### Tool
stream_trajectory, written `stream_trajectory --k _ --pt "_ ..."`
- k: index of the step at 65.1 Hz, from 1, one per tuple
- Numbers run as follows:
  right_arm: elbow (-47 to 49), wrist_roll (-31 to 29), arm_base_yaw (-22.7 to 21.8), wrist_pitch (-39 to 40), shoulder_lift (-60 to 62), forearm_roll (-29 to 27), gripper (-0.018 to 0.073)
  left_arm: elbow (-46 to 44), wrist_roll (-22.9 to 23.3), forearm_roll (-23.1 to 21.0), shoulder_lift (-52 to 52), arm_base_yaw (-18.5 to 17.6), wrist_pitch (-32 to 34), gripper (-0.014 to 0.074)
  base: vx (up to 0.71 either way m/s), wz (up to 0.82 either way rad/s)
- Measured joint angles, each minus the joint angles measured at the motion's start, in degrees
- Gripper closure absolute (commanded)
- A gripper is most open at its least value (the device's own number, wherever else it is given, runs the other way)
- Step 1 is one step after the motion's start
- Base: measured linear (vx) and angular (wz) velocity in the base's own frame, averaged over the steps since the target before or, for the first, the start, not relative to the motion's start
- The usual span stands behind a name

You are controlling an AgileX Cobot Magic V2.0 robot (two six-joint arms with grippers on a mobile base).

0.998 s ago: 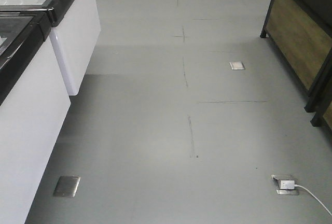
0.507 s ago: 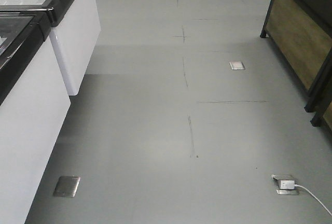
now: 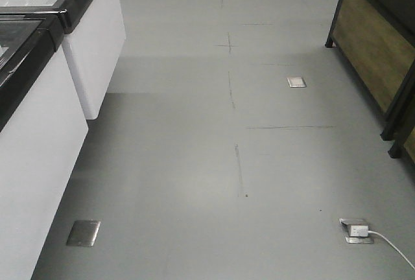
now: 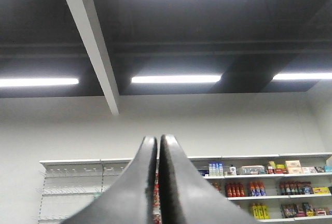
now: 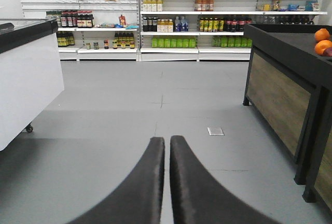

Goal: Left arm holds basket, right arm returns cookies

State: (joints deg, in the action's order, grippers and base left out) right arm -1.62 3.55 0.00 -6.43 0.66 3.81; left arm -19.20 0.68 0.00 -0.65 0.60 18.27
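Well, L tool point(image 4: 158, 140), R tool point(image 5: 167, 141) pinched — shelves point(image 5: 171, 12) hold bottles point(image 5: 174, 42).

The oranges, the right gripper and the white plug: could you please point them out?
oranges point(image 5: 322, 35): right wrist view, on the upper orange's skin.
right gripper point(image 5: 167, 141): right wrist view, midway between its fingertips.
white plug point(image 3: 358, 230): front-facing view, on the plug's top.

Floor point(image 3: 194, 163): grey, matt, smooth. Floor plate point(image 3: 83, 233): brushed metal. Counter point(image 3: 373, 43): wood-look panel, black frame. My right fingers point(image 5: 148, 182): black, matt.
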Motion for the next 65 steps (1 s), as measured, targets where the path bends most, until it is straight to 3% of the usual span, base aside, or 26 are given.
stream_trajectory --k 13,38,48,65 --pt "0.00 0.00 0.00 0.00 0.00 0.00 0.0565 -16.69 0.00 0.00 6.64 0.00 -12.70 0.0601 0.00 0.00" --pt "0.00 0.00 0.00 0.00 0.00 0.00 0.0565 -41.27 0.00 0.43 29.57 0.00 -28.77 0.0599 0.00 0.00" --pt "0.00 0.00 0.00 0.00 0.00 0.00 0.0565 -45.87 0.00 0.43 38.26 0.00 -32.27 0.0594 0.00 0.00" --pt "0.00 0.00 0.00 0.00 0.00 0.00 0.0565 -46.21 0.00 -0.70 49.05 0.00 -38.27 0.0570 0.00 0.00"
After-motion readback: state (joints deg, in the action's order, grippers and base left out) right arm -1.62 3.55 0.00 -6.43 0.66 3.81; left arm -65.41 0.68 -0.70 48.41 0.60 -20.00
